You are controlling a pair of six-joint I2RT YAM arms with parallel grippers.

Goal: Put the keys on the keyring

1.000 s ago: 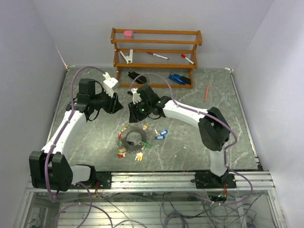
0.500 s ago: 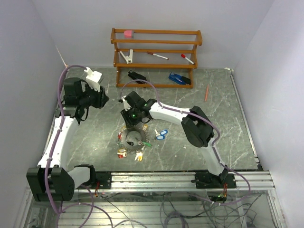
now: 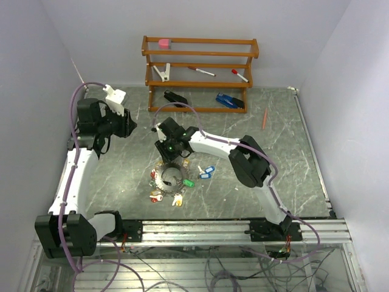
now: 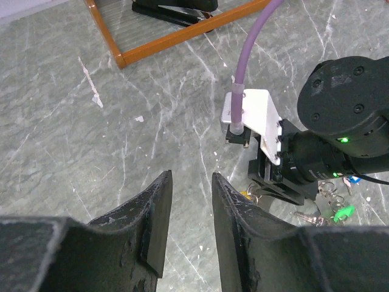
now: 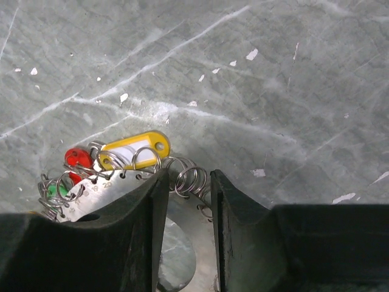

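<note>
Fingers (image 5: 144, 237) of the right gripper (image 3: 168, 145) are standing a narrow slit apart, low over the keyring (image 5: 91, 193).
A small wire coil (image 5: 189, 177) is sitting right at the mouth of that slit; whether the pads are pinching it is hard to tell. The keys (image 3: 157, 195) are fanning out around the ring: a yellow tag (image 5: 135, 151) is lying just ahead of the left fingertip, with a red tag (image 5: 77, 157) and a green tag (image 5: 58, 190) farther to that side. Blue-tagged keys (image 3: 208, 172) are lying loose on the table (image 3: 267, 182), apart from the ring. The left gripper (image 4: 189, 225) is hanging well away, its fingers a slim gap apart and holding nothing.
</note>
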